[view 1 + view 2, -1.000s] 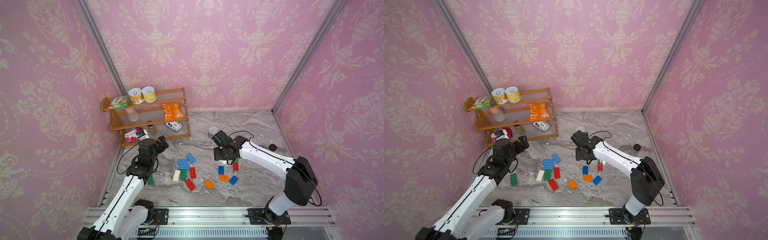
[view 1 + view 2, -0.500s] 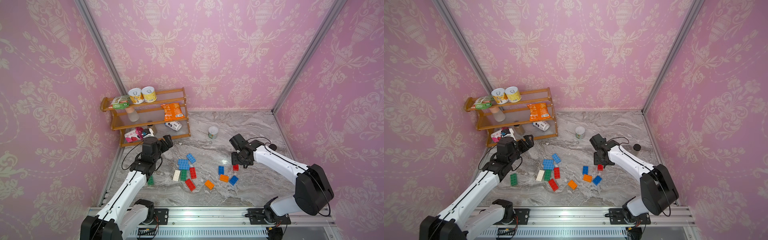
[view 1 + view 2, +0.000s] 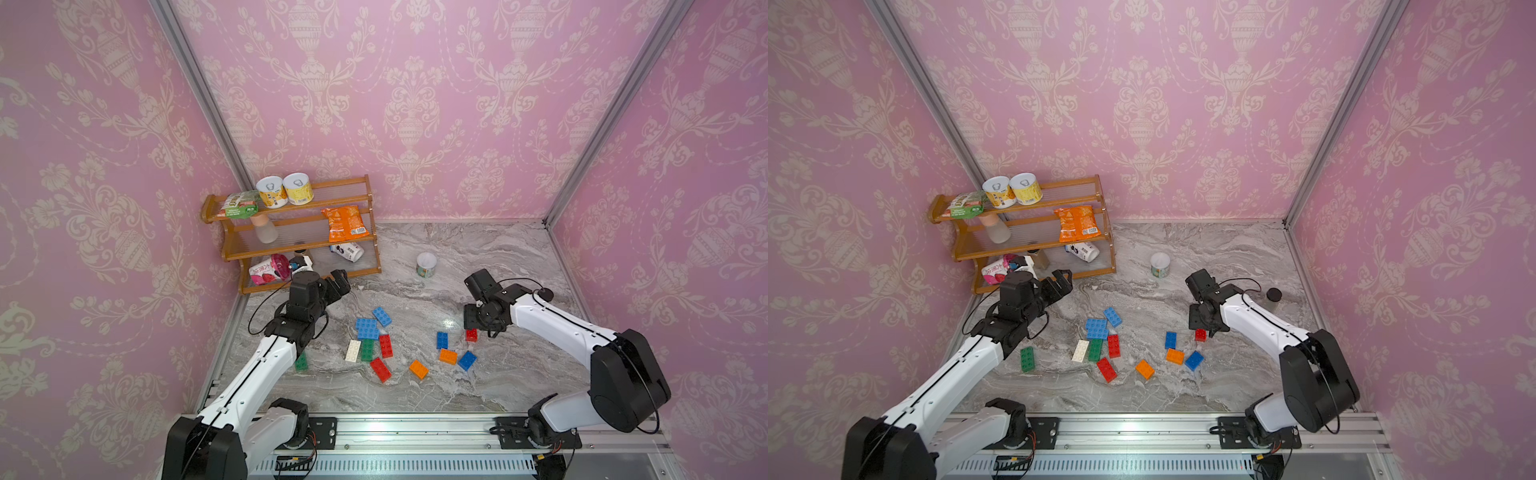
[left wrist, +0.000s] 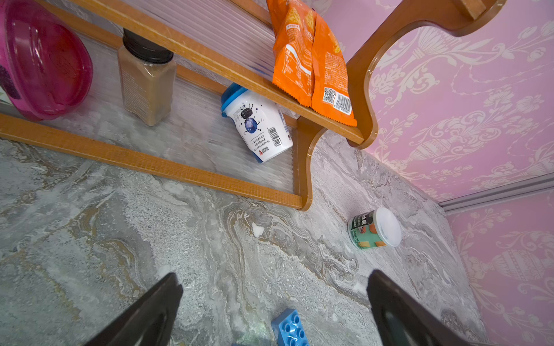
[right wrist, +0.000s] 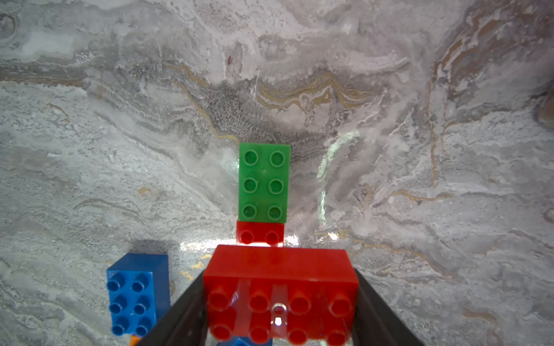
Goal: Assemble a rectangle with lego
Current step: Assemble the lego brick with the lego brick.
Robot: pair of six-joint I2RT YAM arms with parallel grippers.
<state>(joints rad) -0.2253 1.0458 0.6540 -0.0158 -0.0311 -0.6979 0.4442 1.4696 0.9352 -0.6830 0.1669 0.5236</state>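
Right claw (image 5: 280, 274) clamped on red 2x4 studded plastic brick (image 5: 280, 299), fingers on its short ends. Its long axis runs finger to finger, studs face the wrist camera. It hangs over grey marble surface (image 3: 415, 395), right of white-lidded cup (image 3: 426, 264) and nearer the robot. Just beyond it is a green studded brick (image 5: 264, 182), long axis crosswise to the held one, meeting a small red brick (image 5: 260, 235). Other loose bricks (image 3: 370, 332) lie flat, robot side of cup. Left claw (image 4: 274, 287) wide apart, empty, left of cup.
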